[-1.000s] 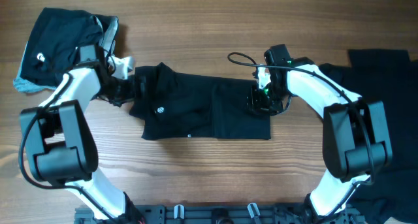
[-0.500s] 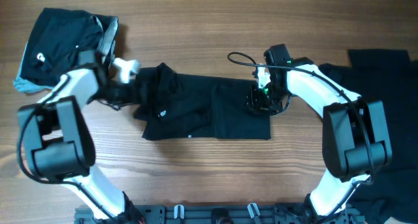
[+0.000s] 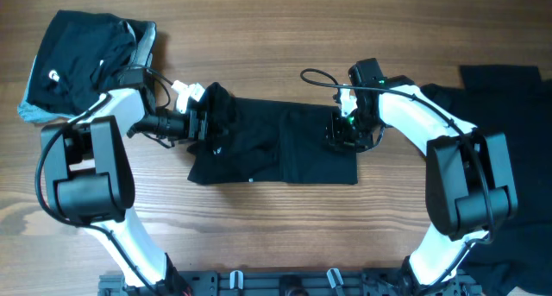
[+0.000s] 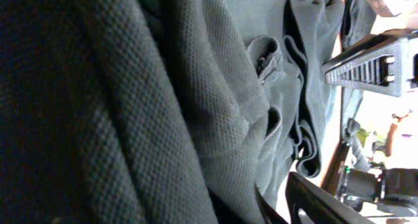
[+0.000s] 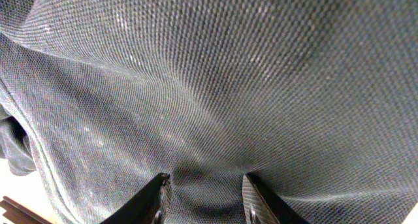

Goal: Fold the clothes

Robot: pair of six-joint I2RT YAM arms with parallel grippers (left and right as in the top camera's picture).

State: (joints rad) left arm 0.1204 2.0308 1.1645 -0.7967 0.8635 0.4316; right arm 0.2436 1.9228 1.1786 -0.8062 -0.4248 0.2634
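1. Wood-grain table (image 3: 259,244) carries the centre shirt (image 3: 285,149), which serves as the landmark for every position below.
2. Centre shirt: black and already narrowed to a flat band. Its long axis runs left to right, along the table's long edge. The right end is square and lies flat. The left end is bunched, raised off the wood and turned toward the right end.
3. Progress, as a judgement: the lengthwise folds appear complete. The crosswise fold, left end over right, is in hand and not yet laid. Flattening and setting aside remain.
4. Left gripper (image 3: 200,123): at the shirt's left end, closing on the bunched fabric. The wrist view is filled with gathered cloth.
5. Right gripper (image 5: 209,198): at the shirt's upper right corner, resting on the fabric with its fingertips apart and pinning that end down.
6. Black bundle (image 3: 78,50): beyond the shirt's left end, well apart and crumpled. Whether it is folded cannot be told.
7. Dark garment (image 3: 500,76): beyond the shirt's right end, at the table's edge, seemingly unfolded.
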